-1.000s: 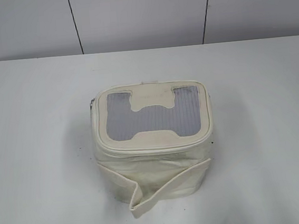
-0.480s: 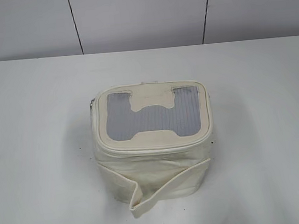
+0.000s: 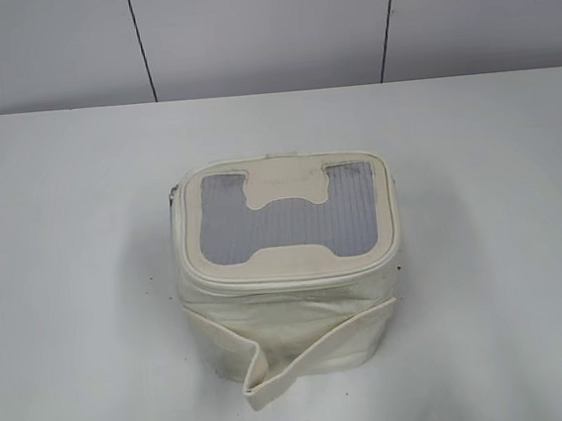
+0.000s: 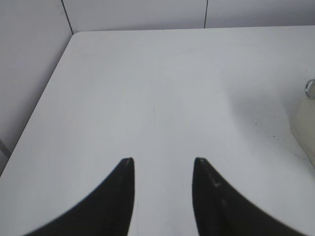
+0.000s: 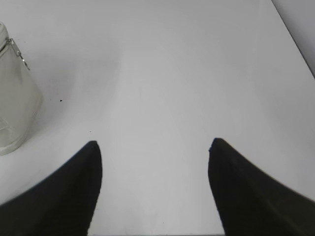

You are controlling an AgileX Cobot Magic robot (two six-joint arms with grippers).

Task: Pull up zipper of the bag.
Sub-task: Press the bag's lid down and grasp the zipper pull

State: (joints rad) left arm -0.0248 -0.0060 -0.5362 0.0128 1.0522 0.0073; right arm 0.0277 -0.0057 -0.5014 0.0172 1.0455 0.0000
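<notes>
The cream-white bag (image 3: 285,270) stands upright at the middle of the white table, its grey ribbed top panel with an H-shaped patch facing up. Its zipper (image 3: 288,281) runs as a thin track under the top rim. A silver ring pull (image 4: 310,89) shows at the right edge of the left wrist view, and a silver pull (image 5: 18,55) hangs at the bag's corner (image 5: 15,103) in the right wrist view. My left gripper (image 4: 162,160) is open and empty over bare table, left of the bag. My right gripper (image 5: 153,142) is open and empty, right of the bag. Neither gripper shows in the exterior view.
A loose cream strap (image 3: 305,357) lies folded across the bag's front, its loop end on the table (image 3: 70,290). Grey wall panels (image 3: 263,28) stand behind the table's far edge. The table's left edge (image 4: 44,98) shows in the left wrist view.
</notes>
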